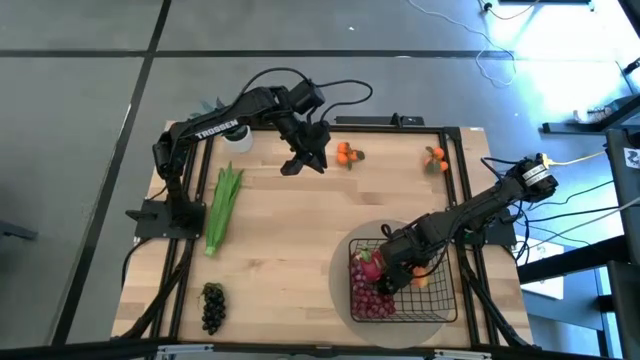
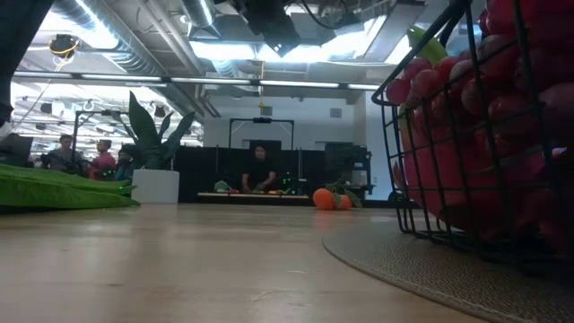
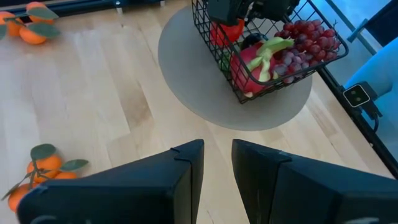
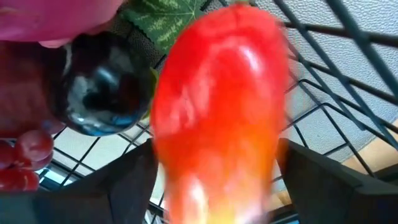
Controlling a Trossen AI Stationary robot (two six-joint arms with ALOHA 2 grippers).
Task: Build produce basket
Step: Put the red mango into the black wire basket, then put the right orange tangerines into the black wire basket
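Observation:
The black wire basket [image 1: 438, 296] stands on a round grey mat at the table's near right. It holds a pink dragon fruit [image 3: 252, 59] and red grapes [image 3: 308, 37]. My right gripper [image 1: 392, 272] reaches down into it, opening around the red-yellow mango [image 4: 217, 118]. My left gripper [image 1: 305, 158] hovers open over the far middle of the table, just left of a tangerine cluster [image 1: 347, 153]. A second tangerine cluster [image 1: 435, 157] lies at the far right. The green leafy stalk [image 1: 224, 206] lies flat at the left. The dark grape bunch [image 1: 212, 306] rests at the near left. My right gripper is letting go of the mango between its two fingers [image 4: 124, 186], one on each side of the fruit's body [image 4: 168, 155]. The fingers slant down from the table's right side into the basket. The mango sits inside the mesh walls; whether it rests on the basket floor I cannot tell.
A white pot with a spiky plant [image 2: 157, 184] stands at the far left corner. Bare wood lies across the table's middle and near side [image 1: 290, 270]. The grey mat's rim [image 3: 186, 81] sticks out around the basket. People sit in the room behind the table.

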